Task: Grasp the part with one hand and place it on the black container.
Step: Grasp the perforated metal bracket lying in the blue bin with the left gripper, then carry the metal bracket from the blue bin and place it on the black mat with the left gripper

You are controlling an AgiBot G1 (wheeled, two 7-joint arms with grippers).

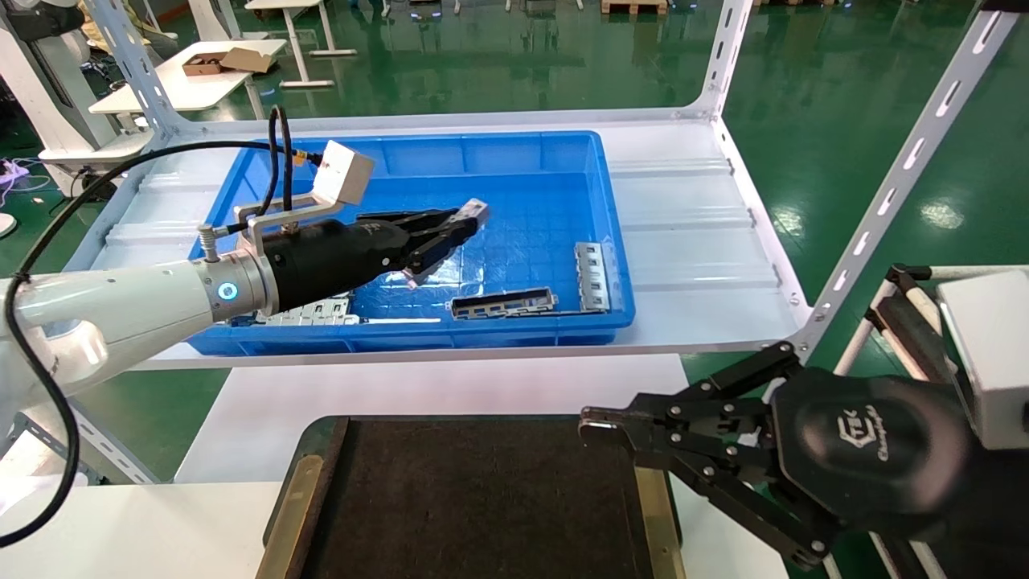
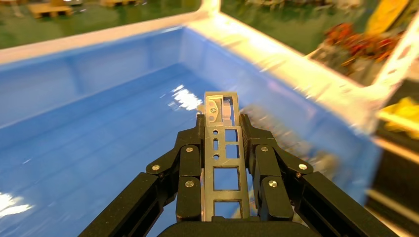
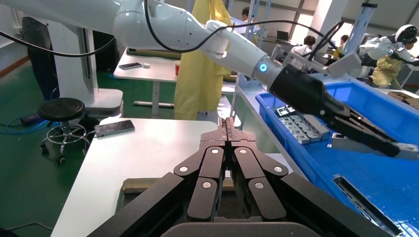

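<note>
near end of the part (image 2: 223, 163) hidden behind the left gripper (image 2: 223, 148); bin floor beyond blurred.

The part (image 2: 222, 148) (silver, ladder-windowed) hangs tilted over the blue bin (image 1: 595, 153); the black container (image 1: 482, 498) lies nearer, brass-edged.

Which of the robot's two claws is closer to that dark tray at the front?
Right. The right gripper hangs high over the black container at its right edge; the left gripper is over the blue bin, holding the part.
</note>
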